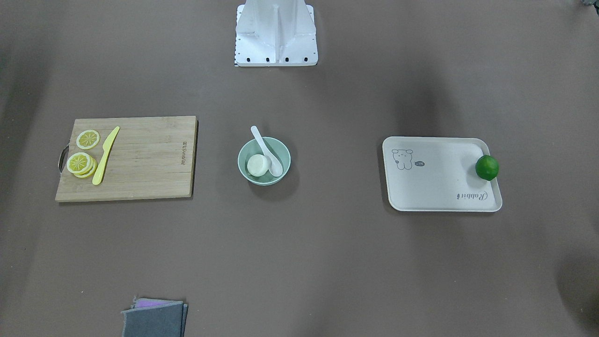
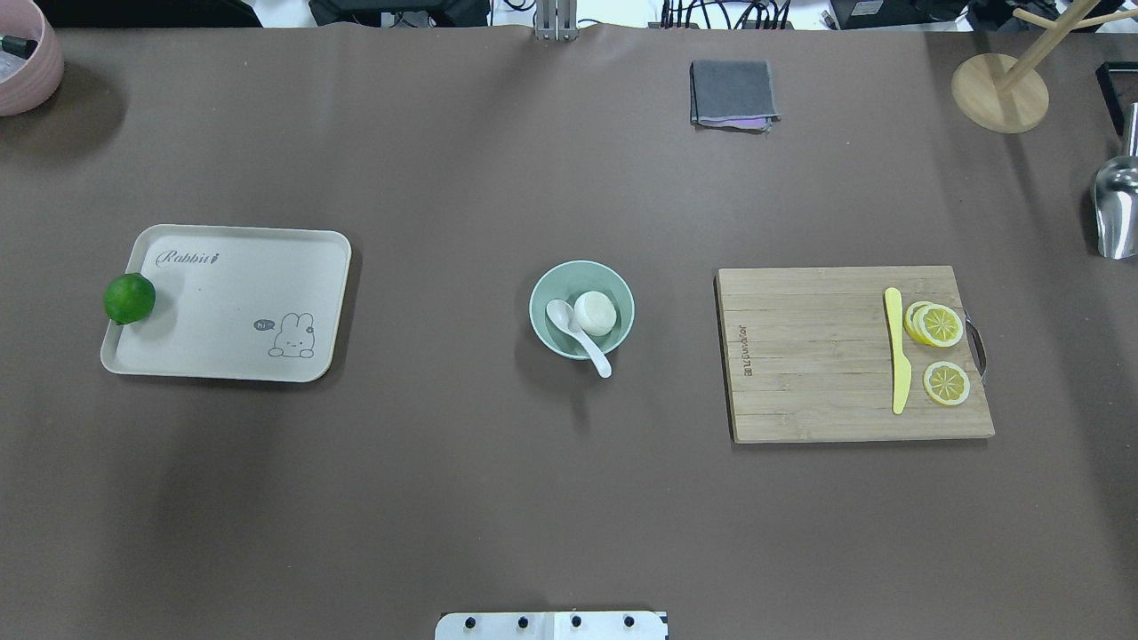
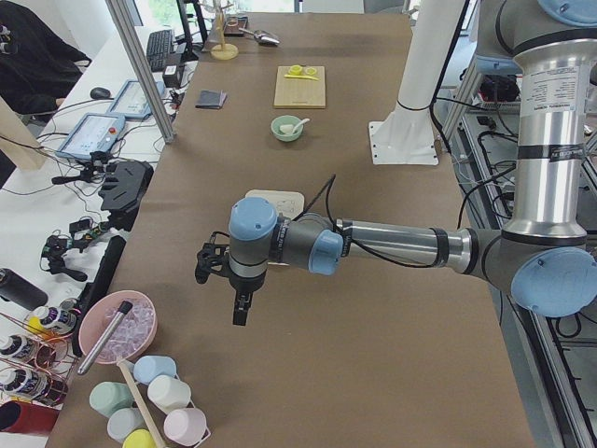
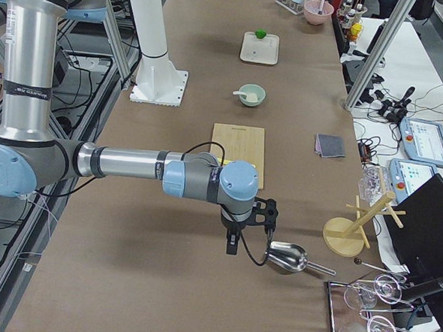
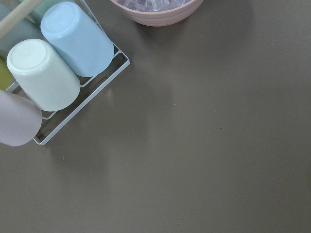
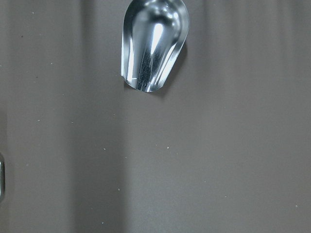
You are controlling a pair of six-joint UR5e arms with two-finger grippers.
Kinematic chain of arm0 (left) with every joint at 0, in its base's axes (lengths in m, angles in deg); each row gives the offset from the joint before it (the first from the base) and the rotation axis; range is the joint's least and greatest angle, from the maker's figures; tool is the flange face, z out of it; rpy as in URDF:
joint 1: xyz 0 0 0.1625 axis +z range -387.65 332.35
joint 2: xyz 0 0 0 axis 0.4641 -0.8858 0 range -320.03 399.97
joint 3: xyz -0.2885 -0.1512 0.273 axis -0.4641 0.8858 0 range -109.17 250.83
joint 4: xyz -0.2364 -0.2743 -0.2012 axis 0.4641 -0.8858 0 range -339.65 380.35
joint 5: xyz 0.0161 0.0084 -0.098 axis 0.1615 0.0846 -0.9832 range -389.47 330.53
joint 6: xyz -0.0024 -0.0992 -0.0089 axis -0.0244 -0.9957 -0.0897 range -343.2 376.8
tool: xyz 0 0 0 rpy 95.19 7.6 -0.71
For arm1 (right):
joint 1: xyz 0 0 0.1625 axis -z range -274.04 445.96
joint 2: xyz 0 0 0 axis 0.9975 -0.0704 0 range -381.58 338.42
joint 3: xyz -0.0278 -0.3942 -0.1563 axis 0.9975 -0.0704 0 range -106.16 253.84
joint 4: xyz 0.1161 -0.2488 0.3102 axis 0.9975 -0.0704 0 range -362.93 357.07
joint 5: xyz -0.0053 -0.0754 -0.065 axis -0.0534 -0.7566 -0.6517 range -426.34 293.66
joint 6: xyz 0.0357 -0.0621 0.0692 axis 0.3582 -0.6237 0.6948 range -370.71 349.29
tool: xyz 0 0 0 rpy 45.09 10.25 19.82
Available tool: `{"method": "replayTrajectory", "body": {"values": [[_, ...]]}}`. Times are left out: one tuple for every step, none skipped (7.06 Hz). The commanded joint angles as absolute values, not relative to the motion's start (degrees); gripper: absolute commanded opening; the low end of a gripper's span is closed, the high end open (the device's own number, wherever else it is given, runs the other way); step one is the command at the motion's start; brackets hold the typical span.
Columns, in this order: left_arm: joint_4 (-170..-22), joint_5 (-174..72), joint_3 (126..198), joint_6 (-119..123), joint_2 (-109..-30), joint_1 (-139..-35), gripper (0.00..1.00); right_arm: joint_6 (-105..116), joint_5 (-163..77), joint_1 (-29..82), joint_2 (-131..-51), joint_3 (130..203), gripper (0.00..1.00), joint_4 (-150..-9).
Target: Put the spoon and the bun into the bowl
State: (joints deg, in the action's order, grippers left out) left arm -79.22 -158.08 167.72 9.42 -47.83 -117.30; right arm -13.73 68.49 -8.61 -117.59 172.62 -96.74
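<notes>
The mint-green bowl stands at the table's middle, also in the front view. The white bun lies inside it, and the white spoon rests in it beside the bun, scoop down, handle sticking out over the rim. Both also show in the front view: bun, spoon. My left gripper hangs over the table's left end, far from the bowl. My right gripper hangs over the right end by a steel scoop. I cannot tell whether either is open or shut.
A wooden cutting board with a yellow knife and lemon slices lies right of the bowl. A cream tray with a lime lies left. A grey cloth, steel scoop and pink bowl sit at the edges.
</notes>
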Motion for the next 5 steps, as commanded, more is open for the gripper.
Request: {"method": "replayTrajectory", "body": {"values": [[-79.14, -158.14, 167.86, 9.42, -47.83, -117.3, 0.98, -13.79, 68.57, -8.61, -117.55, 172.63, 1.0, -96.71], [-79.14, -158.14, 167.95, 9.42, -47.92, -117.3, 0.98, -13.88, 68.74, -8.61, -117.55, 172.63, 1.0, -96.79], [-79.14, -158.14, 167.86, 9.42, -48.09, -117.3, 0.98, -13.88, 69.36, -8.61, -117.55, 172.63, 1.0, -96.71], [-79.14, -158.14, 167.95, 9.42, -48.09, -117.3, 0.98, -13.88, 69.54, -8.61, -117.55, 172.63, 1.0, -96.71], [-79.23, -158.14, 168.04, 9.42, -48.09, -117.3, 0.98, -13.88, 69.62, -8.61, -117.55, 172.71, 1.0, -96.71]]}}
